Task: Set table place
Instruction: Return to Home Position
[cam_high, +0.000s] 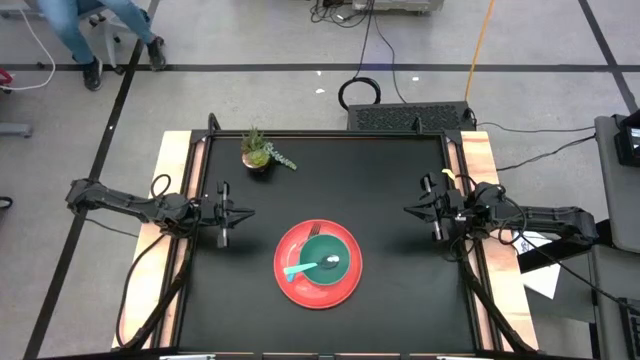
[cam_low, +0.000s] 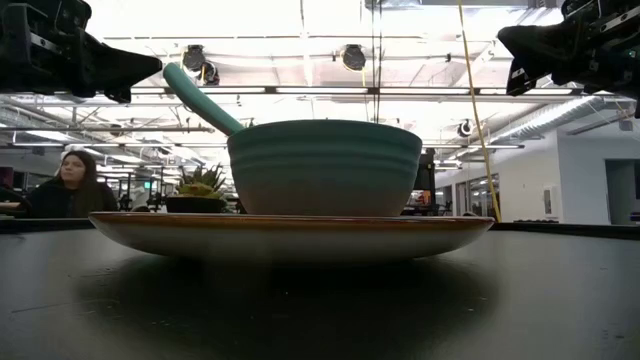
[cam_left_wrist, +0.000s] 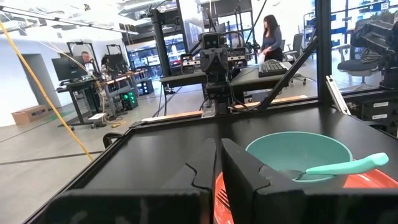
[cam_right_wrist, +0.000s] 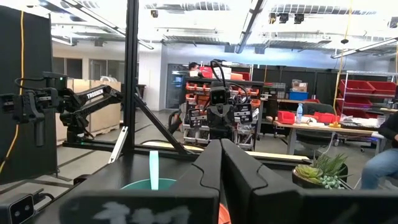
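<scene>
A round red plate (cam_high: 296, 287) lies on the matte black desk (cam_high: 400, 300), between the left claw (cam_high: 248, 213) and the right claw (cam_high: 408, 209). Both claws are clenched on nothing and well apart from the plate. A ridged teal bowl (cam_high: 322, 249) stands on the plate. The spoon (cam_high: 305, 268) in the bowl leans its pale teal handle over the rim toward the left arm's side.

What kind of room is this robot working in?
Most likely a robotics lab or workshop. A further robot arm stands beyond the table, red storage bins are stacked behind, and a computer screen shows across the room.
</scene>
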